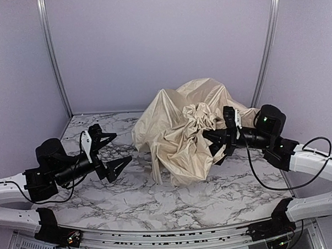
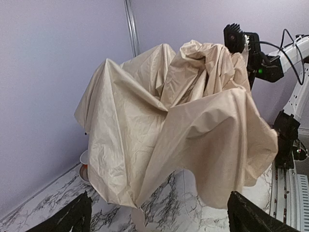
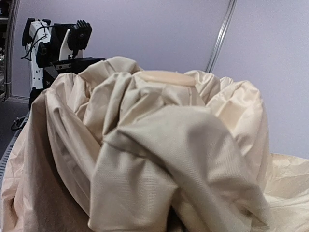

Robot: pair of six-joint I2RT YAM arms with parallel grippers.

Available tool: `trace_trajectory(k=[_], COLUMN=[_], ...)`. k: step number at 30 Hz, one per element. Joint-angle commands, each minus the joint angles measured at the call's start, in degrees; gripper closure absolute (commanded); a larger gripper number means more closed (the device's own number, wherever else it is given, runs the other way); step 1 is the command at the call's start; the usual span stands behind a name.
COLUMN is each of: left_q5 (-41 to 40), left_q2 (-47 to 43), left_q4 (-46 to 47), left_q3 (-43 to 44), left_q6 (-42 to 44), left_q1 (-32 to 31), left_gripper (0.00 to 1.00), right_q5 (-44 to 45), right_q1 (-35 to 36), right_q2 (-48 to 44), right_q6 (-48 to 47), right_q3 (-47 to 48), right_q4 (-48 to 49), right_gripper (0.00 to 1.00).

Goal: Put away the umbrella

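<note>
The umbrella (image 1: 180,129) is a big crumpled heap of cream-beige fabric at the table's middle right. In the left wrist view the umbrella (image 2: 169,116) hangs with its hem just above the marble. My right gripper (image 1: 215,140) is pushed into the bunched fabric from the right and is shut on it. The umbrella (image 3: 159,145) fills the right wrist view and hides those fingers. My left gripper (image 1: 122,147) stands wide open, a short way left of the fabric and holding nothing. Only the dark fingertips (image 2: 72,217) show at the bottom corners of its own view. The shaft is hidden, but the handle's flat beige end shows amid the bunched fabric.
A red-and-white bowl (image 2: 84,166) peeks out by the left wall, partly behind the fabric's edge. The marble tabletop (image 1: 158,196) is boxed in by lilac walls with metal corner posts (image 1: 53,58). The left arm (image 3: 58,38) shows beyond the fabric in the right wrist view.
</note>
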Motion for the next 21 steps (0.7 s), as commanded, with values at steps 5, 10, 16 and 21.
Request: trace_trajectory(k=[5, 10, 16, 21], left_q5=[12.0, 18.5, 32.3, 35.8], left_q2=[14.9, 26.2, 34.7, 38.8], left_q4=[2.7, 4.8, 14.9, 18.3], left_q3=[9.2, 16.1, 21.2, 23.8], left_q6=[1.8, 0.0, -5.7, -5.3], left_q1=[6.0, 6.2, 5.4, 1.4], left_gripper=[0.01, 0.01, 0.32, 0.49], right_q5=[-8.0, -9.6, -11.8, -12.7], right_q1=[2.1, 5.3, 7.7, 9.7], right_q2=[0.9, 2.7, 8.4, 16.6], right_q6=[-2.0, -2.7, -2.0, -1.7], right_q3=[5.8, 7.0, 7.6, 13.0], right_q4=[-5.1, -4.6, -0.4, -1.3], right_gripper=[0.98, 0.97, 0.97, 0.95])
